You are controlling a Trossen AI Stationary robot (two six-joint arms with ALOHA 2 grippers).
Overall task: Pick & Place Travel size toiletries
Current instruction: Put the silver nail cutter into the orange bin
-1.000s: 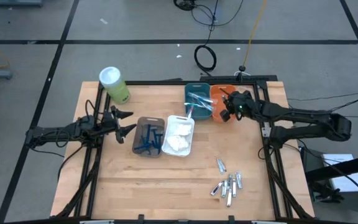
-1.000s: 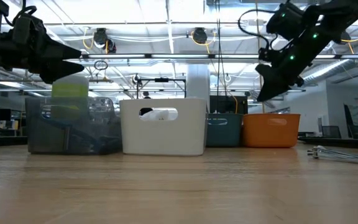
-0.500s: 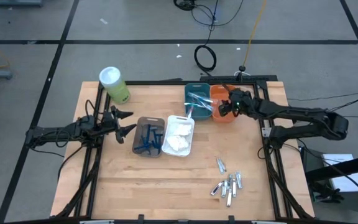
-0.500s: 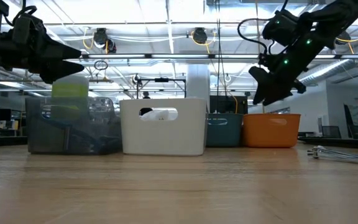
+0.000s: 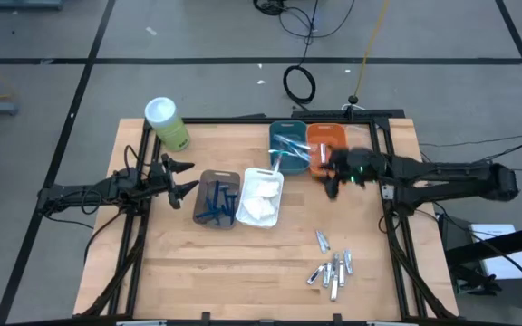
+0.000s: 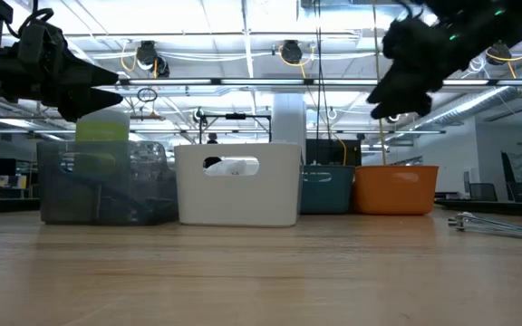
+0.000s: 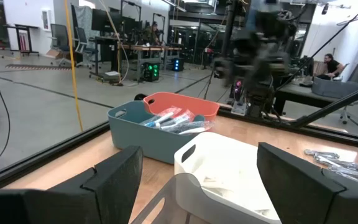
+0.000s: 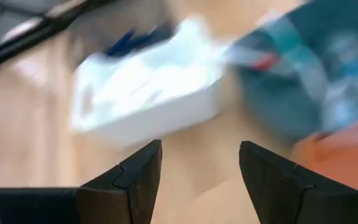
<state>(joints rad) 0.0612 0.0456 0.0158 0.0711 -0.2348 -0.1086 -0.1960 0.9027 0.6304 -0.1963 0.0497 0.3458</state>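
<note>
Several small silvery tubes (image 5: 333,267) lie loose on the table at the near right; they also show in the low view (image 6: 506,226). Blue razors lie in the brown bin (image 5: 216,199), white pads in the white bin (image 5: 261,196), and toothbrushes in the teal bin (image 5: 288,148). My right gripper (image 5: 332,184) hangs open and empty just near of the orange bin (image 5: 326,143); its wrist view (image 8: 197,180) looks at the white bin (image 8: 148,93). My left gripper (image 5: 181,177) waits open and empty, left of the brown bin.
A green canister with a white lid (image 5: 166,122) stands at the far left corner. The four bins stand in a row across the table's middle and far side. Bare wood lies between the bins and the tubes.
My right gripper has swung away from above the orange bin toward the table's near edge, quickly enough to blur. My left arm has kept still.
</note>
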